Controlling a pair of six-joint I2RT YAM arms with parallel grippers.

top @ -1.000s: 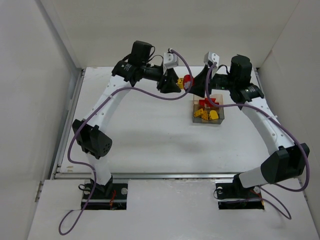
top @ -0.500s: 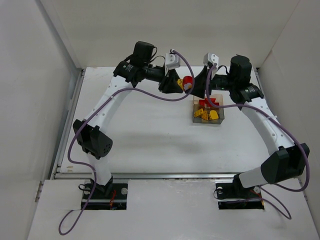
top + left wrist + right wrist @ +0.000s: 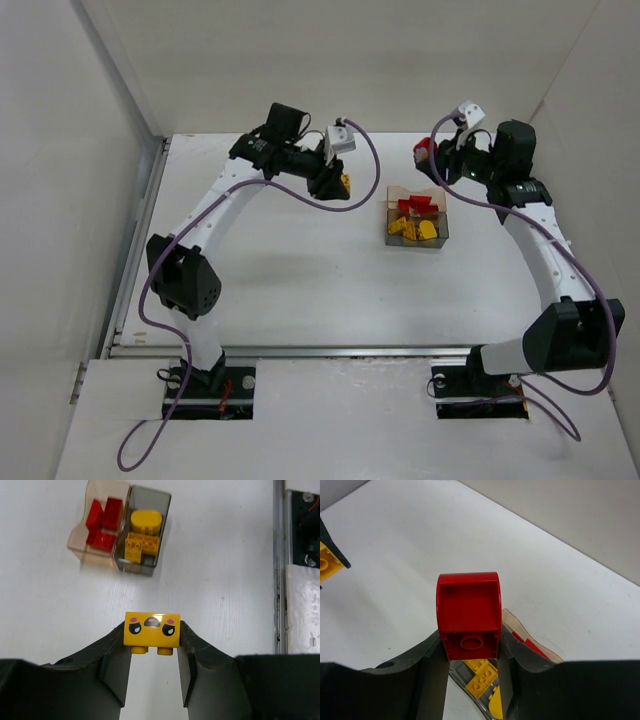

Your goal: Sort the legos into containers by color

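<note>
My left gripper [image 3: 341,184] is shut on a yellow lego with a printed face [image 3: 152,629], held above the table left of the containers. My right gripper [image 3: 425,153] is shut on a red rounded lego [image 3: 468,611], behind them. The tan container [image 3: 391,192] holds red legos [image 3: 102,522]. The clear grey container [image 3: 444,238] adjoining it holds yellow legos [image 3: 142,532]. In the right wrist view both containers lie below the red lego, the clear one [image 3: 461,680] nearest.
White table with walls at the back and both sides. A metal rail [image 3: 280,560] runs along the table's near edge. Purple cables hang from both arms.
The yellow and red legos were together between the two grippers; now they are apart. The left gripper drew left with the yellow one, the right swung right with the red one.
</note>
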